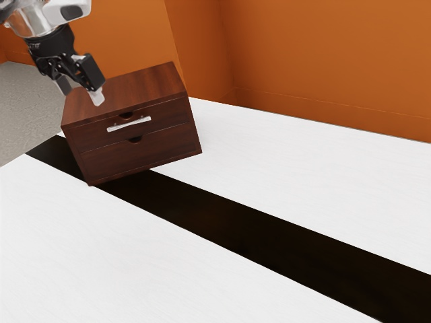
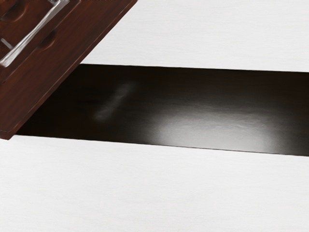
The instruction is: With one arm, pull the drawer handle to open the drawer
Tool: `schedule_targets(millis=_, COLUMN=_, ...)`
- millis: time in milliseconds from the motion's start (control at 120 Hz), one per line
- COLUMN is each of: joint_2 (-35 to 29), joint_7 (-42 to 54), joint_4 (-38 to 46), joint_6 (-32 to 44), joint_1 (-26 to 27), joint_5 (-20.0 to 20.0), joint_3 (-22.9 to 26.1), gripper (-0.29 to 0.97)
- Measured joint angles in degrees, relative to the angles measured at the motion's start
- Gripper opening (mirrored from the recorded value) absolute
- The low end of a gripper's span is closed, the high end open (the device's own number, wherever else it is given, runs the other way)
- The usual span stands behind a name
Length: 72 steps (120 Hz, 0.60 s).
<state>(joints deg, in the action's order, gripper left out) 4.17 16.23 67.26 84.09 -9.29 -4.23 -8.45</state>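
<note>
Pincer (image 1: 81,91) hovers over the cabinet (image 1: 138,82), my fingers apart, holding nothing. Drawer handle (image 1: 128,124) sits below, toward the exterior view's right, on the shut upper drawer (image 1: 165,114), long axis level across it.

Handle (image 2: 30,35) & cabinet (image 2: 63,58) cut off by wrist view's edge; arm (image 1: 40,20) by exterior view's.

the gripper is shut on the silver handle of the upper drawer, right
Not quite. The gripper is not on the handle. The exterior view shows it open, up by the cabinet's top at the exterior view's left, apart from the handle. The silver handle is indeed on the upper drawer.
</note>
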Motion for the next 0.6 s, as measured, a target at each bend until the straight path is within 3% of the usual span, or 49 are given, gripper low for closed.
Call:
schedule_targets(millis=358, joint_2=8.68, joint_7=11.68, joint_4=0.00, joint_6=9.41, joint_1=-2.31, joint_5=-0.42, joint_3=0.01, gripper=0.68)
schedule_targets(millis=600, joint_2=10.78, joint_7=16.92, joint_4=1.97, joint_6=13.99, joint_1=-2.58, joint_5=-1.08, joint_3=0.02, gripper=0.68)
